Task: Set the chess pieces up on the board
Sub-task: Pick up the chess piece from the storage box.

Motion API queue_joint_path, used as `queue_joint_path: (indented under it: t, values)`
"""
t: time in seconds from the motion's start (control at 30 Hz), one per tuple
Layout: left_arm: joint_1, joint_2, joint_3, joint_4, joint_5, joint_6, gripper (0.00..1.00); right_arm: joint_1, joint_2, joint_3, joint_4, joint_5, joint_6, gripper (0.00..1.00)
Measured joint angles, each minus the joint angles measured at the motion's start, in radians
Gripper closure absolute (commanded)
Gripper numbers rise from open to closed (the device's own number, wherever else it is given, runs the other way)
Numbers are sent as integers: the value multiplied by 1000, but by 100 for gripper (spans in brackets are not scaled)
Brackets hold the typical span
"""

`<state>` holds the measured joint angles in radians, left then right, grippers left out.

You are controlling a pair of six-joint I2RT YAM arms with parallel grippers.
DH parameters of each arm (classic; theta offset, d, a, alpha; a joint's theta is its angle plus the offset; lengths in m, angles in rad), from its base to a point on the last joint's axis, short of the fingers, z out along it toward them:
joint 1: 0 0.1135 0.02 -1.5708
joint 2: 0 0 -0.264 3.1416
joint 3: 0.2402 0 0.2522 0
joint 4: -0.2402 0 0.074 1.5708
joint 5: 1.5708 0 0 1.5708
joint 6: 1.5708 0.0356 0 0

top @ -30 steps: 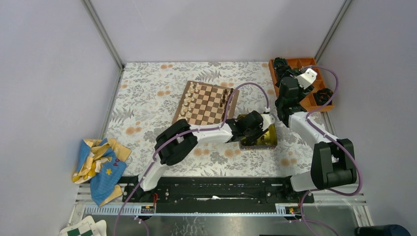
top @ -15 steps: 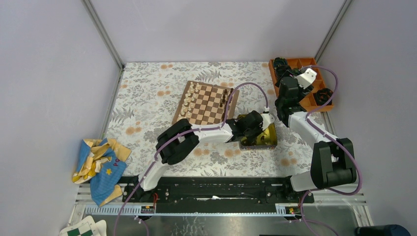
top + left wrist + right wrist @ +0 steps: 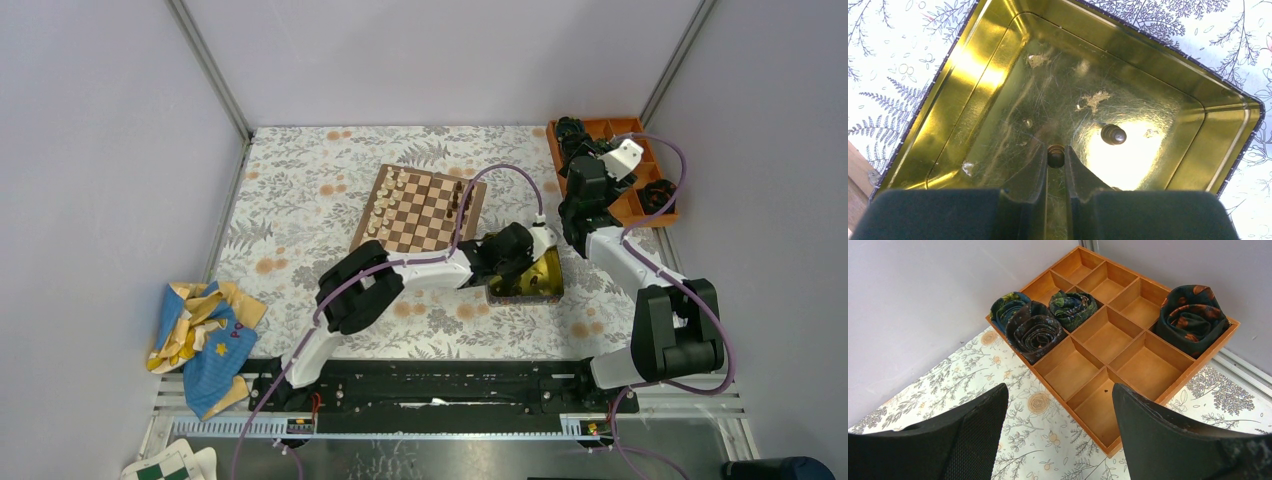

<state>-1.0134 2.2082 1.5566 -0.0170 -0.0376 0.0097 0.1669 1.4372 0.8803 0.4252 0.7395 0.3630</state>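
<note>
Left gripper [image 3: 1055, 161] clamps 1 dark chess piece [image 3: 1055, 154] inside tin [image 3: 968, 80] — right gripper [image 3: 1059, 396] gapes.

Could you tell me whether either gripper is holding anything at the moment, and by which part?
The left gripper is shut on a dark chess piece in the yellow tin, fingertips pinching its opposite sides. The right gripper holds nothing.

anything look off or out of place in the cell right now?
A dark chess piece sits loose in the yellow tin, and the shut left end effector grips another there; neither is on the board. The board sits rotated against the edges of the mat. A crumpled cloth lies off the mat, near left.
</note>
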Motion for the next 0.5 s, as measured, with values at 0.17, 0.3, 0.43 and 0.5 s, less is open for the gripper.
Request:
queue_joint_path:
  t: [0.17, 0.3, 0.43, 0.5]
  values:
    - [0, -12, -4, 2, -16, 0, 100, 0, 0, 0, 0, 0, 0, 18]
    - [0, -44, -9, -3, -35, -13, 100, 0, 0, 0, 0, 0, 0, 18]
    - [0, -108, -19, -26, -77, -35, 100, 0, 0, 0, 0, 0, 0, 18]
    - [0, -143, -19, -39, -108, -46, 100, 0, 0, 0, -1, -1, 0, 18]
